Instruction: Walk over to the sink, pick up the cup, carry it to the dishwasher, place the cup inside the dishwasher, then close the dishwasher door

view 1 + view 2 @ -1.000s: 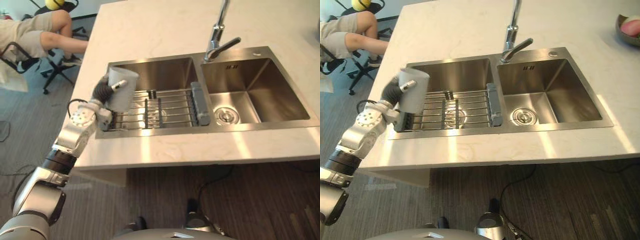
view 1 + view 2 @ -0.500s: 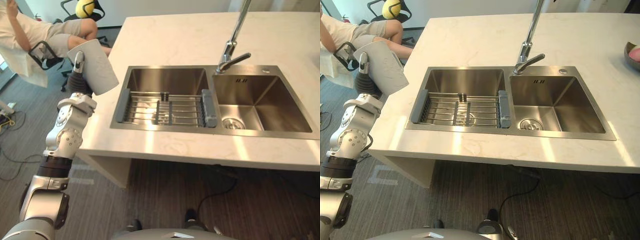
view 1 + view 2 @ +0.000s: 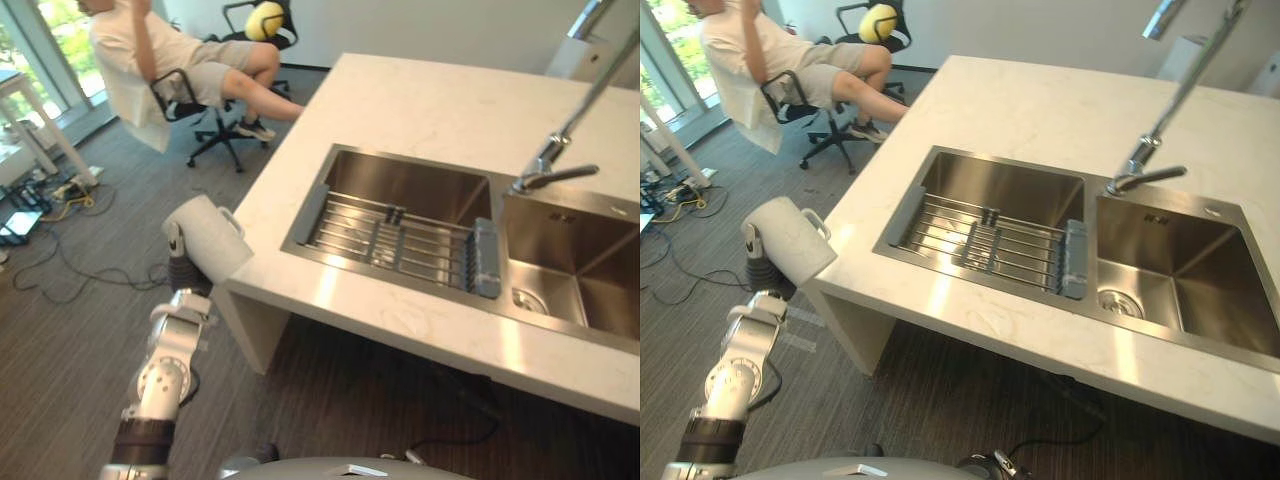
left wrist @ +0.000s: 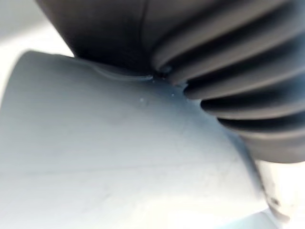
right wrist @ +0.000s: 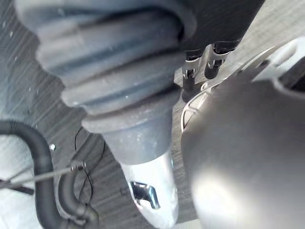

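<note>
Carrying step: the left hand (image 3: 180, 274) has its fingers clamped on the cup (image 3: 206, 240), seemingly tilted, over the floor (image 3: 70, 330) just off the table (image 3: 420, 100) corner. Next, a steady walk to the dishwasher.

Head cams: both look down from up high, facing the counter (image 3: 420, 100) at an angle, mid range. The right eye is set slightly to the right. Shared: sink (image 3: 400, 185), tap (image 3: 560, 165), floor (image 3: 80, 330), cup (image 3: 208, 238) held in left hand (image 3: 179, 270), seated person (image 3: 150, 50) far back. Left wrist cam: v. close, cup wall against the ribbed cover (image 4: 228, 71). Right wrist cam: looks along right hand (image 5: 119, 81) to the floor.
</note>
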Motion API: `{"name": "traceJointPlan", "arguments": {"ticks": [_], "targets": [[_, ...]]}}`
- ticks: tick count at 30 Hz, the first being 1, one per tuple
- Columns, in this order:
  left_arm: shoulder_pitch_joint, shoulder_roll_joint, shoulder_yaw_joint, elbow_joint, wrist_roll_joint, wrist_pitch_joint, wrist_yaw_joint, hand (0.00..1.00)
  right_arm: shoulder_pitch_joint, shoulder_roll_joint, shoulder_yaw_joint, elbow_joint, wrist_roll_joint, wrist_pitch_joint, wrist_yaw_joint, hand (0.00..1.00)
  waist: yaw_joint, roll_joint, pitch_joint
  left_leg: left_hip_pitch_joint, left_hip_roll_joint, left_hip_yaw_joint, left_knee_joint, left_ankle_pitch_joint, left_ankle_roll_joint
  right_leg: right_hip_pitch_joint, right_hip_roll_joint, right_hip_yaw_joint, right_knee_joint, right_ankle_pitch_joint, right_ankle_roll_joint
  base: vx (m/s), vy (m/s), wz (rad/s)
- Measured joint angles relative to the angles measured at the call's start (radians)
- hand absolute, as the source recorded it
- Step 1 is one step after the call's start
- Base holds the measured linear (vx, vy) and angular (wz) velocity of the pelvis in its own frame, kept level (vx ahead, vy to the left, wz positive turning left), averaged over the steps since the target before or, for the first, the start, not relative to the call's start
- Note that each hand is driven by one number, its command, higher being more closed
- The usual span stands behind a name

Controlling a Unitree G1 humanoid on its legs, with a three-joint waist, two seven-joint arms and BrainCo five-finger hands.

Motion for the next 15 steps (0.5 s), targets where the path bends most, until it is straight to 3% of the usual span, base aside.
{"name": "traceJointPlan", "arguments": {"ticks": [3, 5, 9, 10, 12, 14, 15], "targets": [[0.042, 0.001, 0.041, -0.036, 0.047, -0.014, 0.000, 1.00, 0.015, 0.000, 0.038, -0.017, -0.061, 0.003, 0.007, 0.00, -0.001, -0.018, -0.003, -0.017, -0.018, -0.058, 0.005, 0.005, 0.012, 0.005, -0.005, 0.121, 0.044, -0.090, -0.047, -0.04, 0.007, 0.81], [0.043, 0.008, 0.110, -0.036, 0.046, -0.047, -0.006, 1.00, 0.033, -0.002, 0.057, -0.027, -0.096, -0.017, 0.028, 0.00, -0.015, -0.042, -0.012, -0.050, -0.025, -0.133, 0.013, 0.023, 0.007, 0.005, 0.045, 0.202, 0.061, -0.177, -0.026, -0.04, -0.146, 1.37], [0.043, 0.040, 0.197, -0.032, 0.050, -0.135, 0.001, 1.00, 0.044, -0.036, 0.126, -0.025, -0.097, -0.029, 0.056, 0.00, 0.014, -0.063, -0.023, -0.077, -0.029, -0.250, -0.009, 0.084, -0.017, 0.010, 0.078, 0.204, 0.116, -0.208, -0.019, 0.06, -0.139, 0.96], [0.037, 0.044, 0.202, -0.032, 0.050, -0.144, 0.005, 1.00, 0.043, -0.038, 0.130, -0.023, -0.097, -0.029, 0.058, 0.00, 0.010, -0.068, -0.026, -0.093, -0.033, -0.277, 0.001, 0.087, -0.022, 0.010, 0.083, 0.207, 0.123, -0.214, -0.028, 0.10, -0.126, 1.34], [0.020, 0.046, 0.220, -0.031, 0.084, -0.166, 0.016, 1.00, 0.024, -0.052, 0.150, -0.011, -0.094, -0.013, 0.077, 0.00, 0.023, -0.063, -0.012, -0.135, -0.052, -0.372, 0.042, 0.107, -0.039, 0.023, 0.096, 0.193, 0.157, -0.242, -0.066, 0.07, -0.099, 1.51], [0.028, 0.046, 0.255, -0.030, 0.108, -0.167, 0.024, 1.00, 0.005, -0.064, 0.173, -0.011, -0.093, 0.005, 0.094, 0.00, 0.034, -0.057, 0.014, -0.136, -0.070, -0.408, 0.062, 0.117, -0.046, 0.062, 0.099, 0.178, 0.165, -0.272, -0.067, -0.03, -0.087, 1.35], [0.039, 0.046, 0.287, -0.020, 0.136, -0.167, 0.024, 1.00, -0.011, -0.075, 0.176, -0.009, -0.089, 0.045, 0.100, 0.00, 0.042, -0.039, 0.029, -0.147, -0.085, -0.428, 0.061, 0.142, -0.053, 0.080, 0.100, 0.152, 0.181, -0.312, -0.055, -0.11, -0.103, 1.52]]}}
